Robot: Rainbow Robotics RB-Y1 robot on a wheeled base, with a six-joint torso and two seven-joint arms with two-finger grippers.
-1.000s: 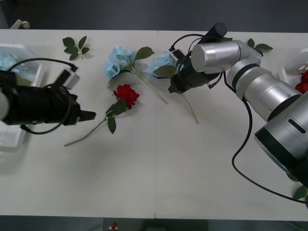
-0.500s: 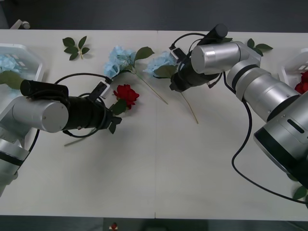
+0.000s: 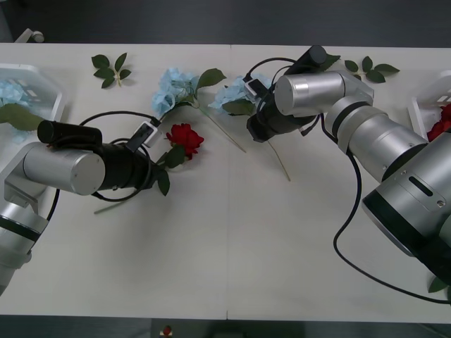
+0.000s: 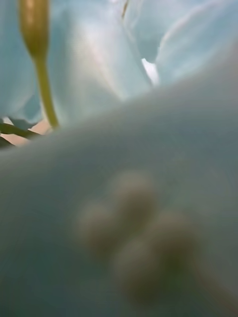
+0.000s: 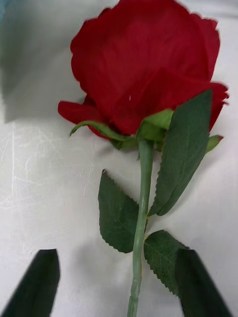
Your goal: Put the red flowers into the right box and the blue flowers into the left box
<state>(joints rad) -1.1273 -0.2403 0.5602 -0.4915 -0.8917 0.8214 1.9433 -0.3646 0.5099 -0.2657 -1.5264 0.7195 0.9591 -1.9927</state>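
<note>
Lying on the white table [image 3: 232, 246] left of centre, the red rose [image 3: 185, 137] had its bloom pointing away from the robot and its thin green stem [image 5: 140, 233] trailing back toward the left arm. In the left wrist view that stem ran straight down the gap between the two black fingers [image 5: 37, 285], so the left gripper [image 3: 156, 171] stood spread astride the rose's long axis, low over the leaves and not yet closed on anything. Judged from this, a short descent and a squeeze across the stem was what the pick needed; the serrated cloth leaves [image 5: 119, 213] beside the stem could get caught in the pinch.

Farther right, the right gripper [image 3: 255, 127] was pushed up against a blue flower [image 3: 232, 95], pale papery petals [image 4: 89, 74] crowding its wrist camera; whether its fingers were apart or together could not be told. A second blue flower [image 3: 174, 88] lay beside it. The left box [image 3: 53, 91] already held blue blooms, and the right box [image 3: 426, 95] held red.
</note>
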